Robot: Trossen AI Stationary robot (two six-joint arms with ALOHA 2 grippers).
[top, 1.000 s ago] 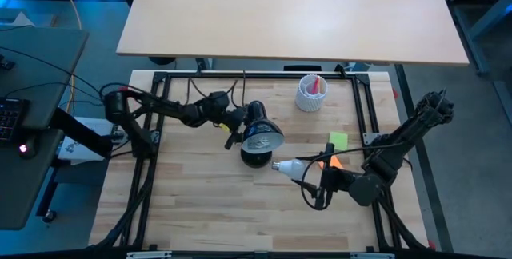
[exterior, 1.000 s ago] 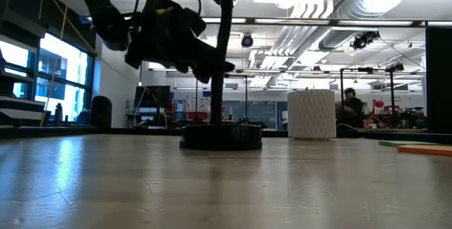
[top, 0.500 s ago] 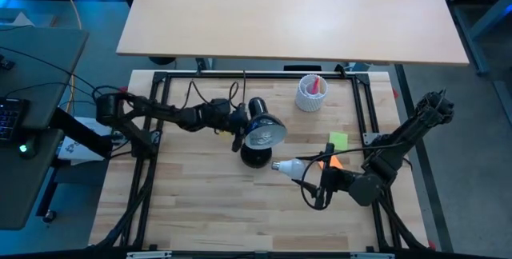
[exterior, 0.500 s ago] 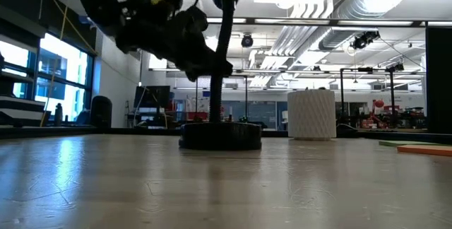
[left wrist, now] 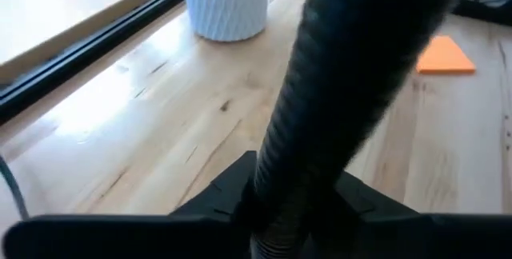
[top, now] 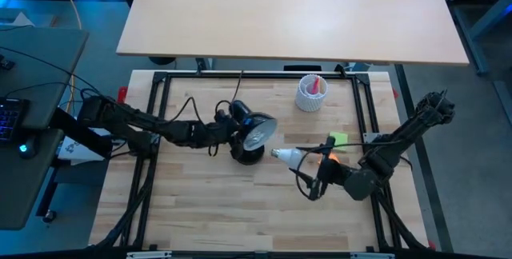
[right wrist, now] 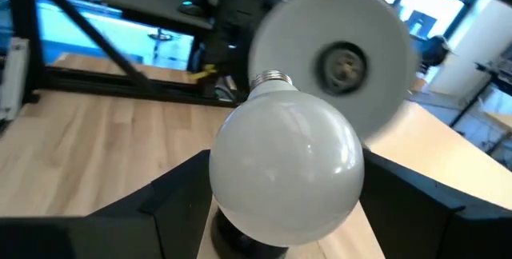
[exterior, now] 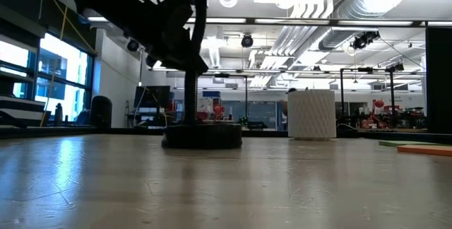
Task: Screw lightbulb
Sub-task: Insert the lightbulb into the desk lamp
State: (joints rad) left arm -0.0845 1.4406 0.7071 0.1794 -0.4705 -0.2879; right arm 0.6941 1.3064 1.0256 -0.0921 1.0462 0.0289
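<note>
The black desk lamp stands on its round base mid-table, its shade facing the table's right side with the socket showing. My left gripper is shut on the lamp's ribbed neck. My right gripper is shut on the white lightbulb, just right of the shade. The bulb's silvery screw base points at the shade, a short gap from it. My left gripper pinches the lamp's ribbed neck between its two fingers, above the base. The fingers come slanting down from the table's left and lie across the neck. The lamp stands with its base on the table. My right gripper pinches the bulb's round glass end between its two fingers. The fingers come about level from the table's right. The bulb is lifted clear of the table and lies roughly level, screw base toward the shade.
A white ribbed cup stands at the far right; it also shows in the low view. A green note and an orange note lie near the right gripper. Black frame rails edge the table.
My left gripper has gone a little toward the table's left side on the lamp's neck. The lamp's base has slid a little left and the shade has turned from facing up to facing right. My right gripper has carried the bulb toward the far edge, closer to the shade.
</note>
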